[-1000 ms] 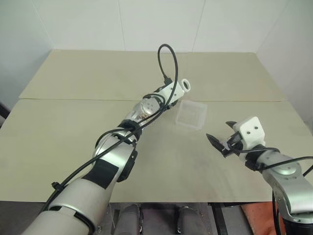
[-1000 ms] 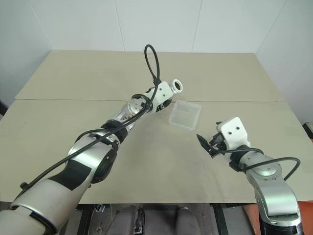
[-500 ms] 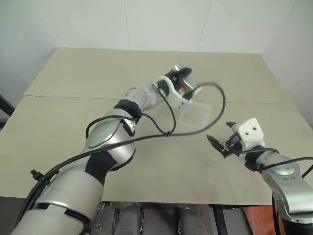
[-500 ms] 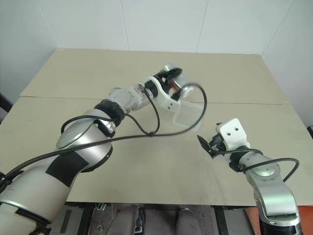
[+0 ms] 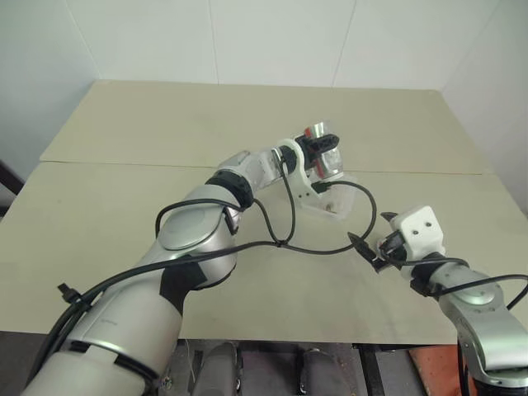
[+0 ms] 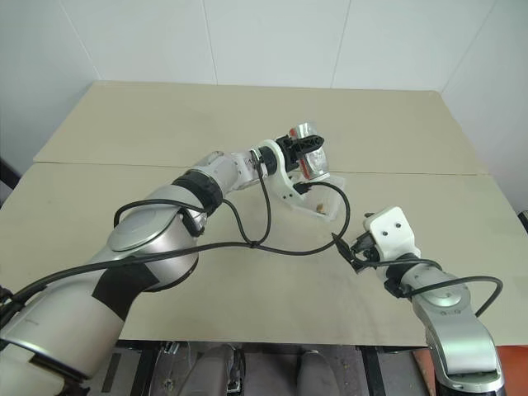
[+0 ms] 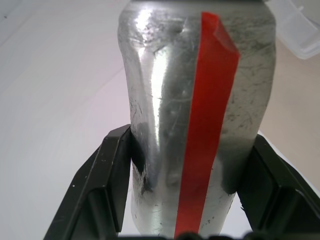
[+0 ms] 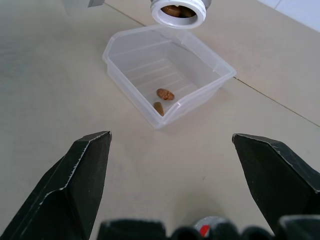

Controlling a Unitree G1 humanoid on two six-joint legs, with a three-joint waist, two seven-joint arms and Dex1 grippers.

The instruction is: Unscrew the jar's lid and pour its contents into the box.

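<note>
Left tool (image 5: 324, 154) is clamped on the jar (image 5: 323, 157), tipped over with its open mouth above the box (image 8: 167, 80) on the counter (image 5: 124, 206), a couple of brown bits (image 8: 165, 94) lie inside the box, and the right tool (image 5: 369, 250) hangs nearby, spread wide and empty.

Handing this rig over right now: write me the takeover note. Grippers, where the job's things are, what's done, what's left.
Left gripper: shut on the jar, tipped over the box, its open mouth above it.
Right gripper: open, holds nothing, hovering near the box.
Lid: off the jar; what may be it lies on the table by the right gripper, partly hidden.
Done: unscrewing; two brown pellets lie in the box.
Left: more contents sit at the jar's mouth; finish the pour.
</note>
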